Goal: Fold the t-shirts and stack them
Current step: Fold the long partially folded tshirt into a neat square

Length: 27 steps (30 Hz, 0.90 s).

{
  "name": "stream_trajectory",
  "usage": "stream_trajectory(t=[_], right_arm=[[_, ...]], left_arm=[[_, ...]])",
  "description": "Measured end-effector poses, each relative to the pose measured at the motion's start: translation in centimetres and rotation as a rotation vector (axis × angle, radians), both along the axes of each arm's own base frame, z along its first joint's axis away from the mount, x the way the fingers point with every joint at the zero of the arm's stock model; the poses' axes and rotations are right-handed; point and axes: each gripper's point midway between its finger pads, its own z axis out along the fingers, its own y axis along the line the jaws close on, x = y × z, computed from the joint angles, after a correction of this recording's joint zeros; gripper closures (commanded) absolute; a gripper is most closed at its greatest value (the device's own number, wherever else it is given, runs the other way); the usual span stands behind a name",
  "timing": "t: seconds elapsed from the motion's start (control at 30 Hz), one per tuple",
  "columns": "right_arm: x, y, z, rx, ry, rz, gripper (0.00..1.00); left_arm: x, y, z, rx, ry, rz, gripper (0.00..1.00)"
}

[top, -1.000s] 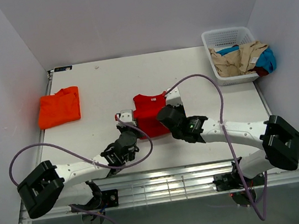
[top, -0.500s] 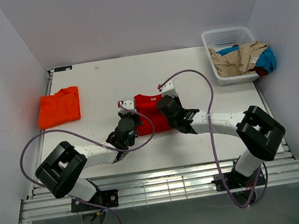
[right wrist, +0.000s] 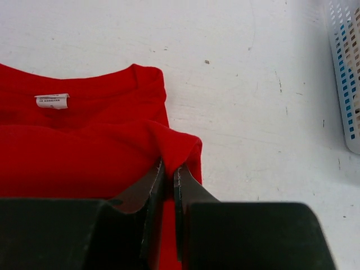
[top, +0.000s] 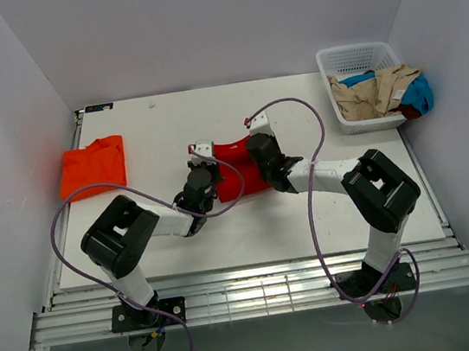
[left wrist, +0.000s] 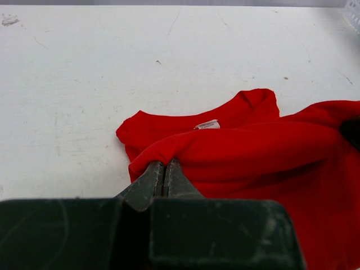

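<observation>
My left gripper and right gripper each pinch the red t-shirt edge; its collar lies just ahead.

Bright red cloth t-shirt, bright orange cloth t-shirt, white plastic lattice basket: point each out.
red t-shirt (right wrist: 84, 152), right wrist view, body cloth.
orange t-shirt (top: 92, 167), top external view, middle.
white lattice basket (top: 356, 57), top external view, far wall.

Left arm: angling inward, forearm lying low.
Left gripper: pinching shut on the red t-shirt.
Right arm: angling inward likewise.
Right gripper: clamping the same shirt's fold.
</observation>
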Motion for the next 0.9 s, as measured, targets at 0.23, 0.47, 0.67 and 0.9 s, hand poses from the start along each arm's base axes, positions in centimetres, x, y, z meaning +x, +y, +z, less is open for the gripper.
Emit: stream_trajectory(t=[0.23,0.47,0.67,0.9], right_arm=[[2.9,0.2,-1.0,-0.001,-0.001,0.002,0.92],[4.4,0.8,-1.3,0.008,-0.013,0.023,0.92],[6.5,1.9,-0.3,0.046,-0.083,0.038,0.40],[8.8,1.3,4.0,0.082,-0.307,0.022,0.09]], left_arm=[[2.4,-0.2,-0.7,0.012,-0.020,0.018,1.00],[3.4,0.3,0.4,0.006,-0.061,0.037,1.00],[4.9,1.2,1.4,0.016,-0.124,0.101,0.72],[7.8,3.5,4.3,0.109,-0.246,0.312,0.31]])
